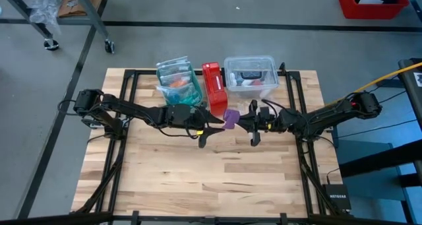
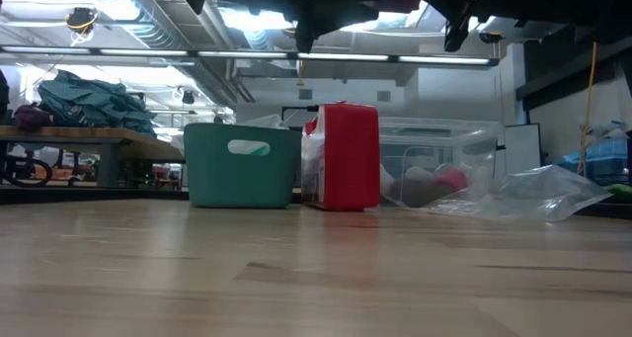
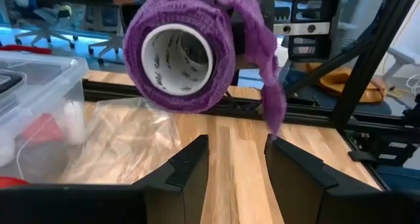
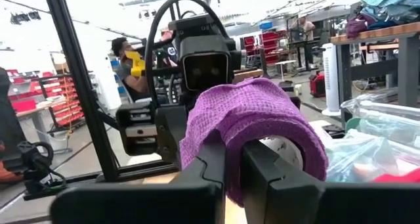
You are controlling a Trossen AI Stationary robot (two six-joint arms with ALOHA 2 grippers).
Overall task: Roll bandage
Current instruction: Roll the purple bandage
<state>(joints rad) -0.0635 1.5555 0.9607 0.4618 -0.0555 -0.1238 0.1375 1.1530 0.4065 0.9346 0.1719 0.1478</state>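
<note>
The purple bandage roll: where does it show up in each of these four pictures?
High view: the bandage sits mid-table between both grippers, below the red box.
Low view: not visible; the red box on the table.
Left wrist view: bandage at top, core showing, tail hanging.
Right wrist view: bandage centre, in the right gripper.
Shared landmark: the red box.

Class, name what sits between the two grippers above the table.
The bandage, held by the right gripper; the left gripper is open. Seen in the high view.

The right gripper's (image 4: 233, 178) fingers (image 4: 207, 175) pinch the purple bandage (image 4: 256, 129) roll, its white core showing; the left arm's wrist (image 4: 197, 60) sits just behind.
</note>
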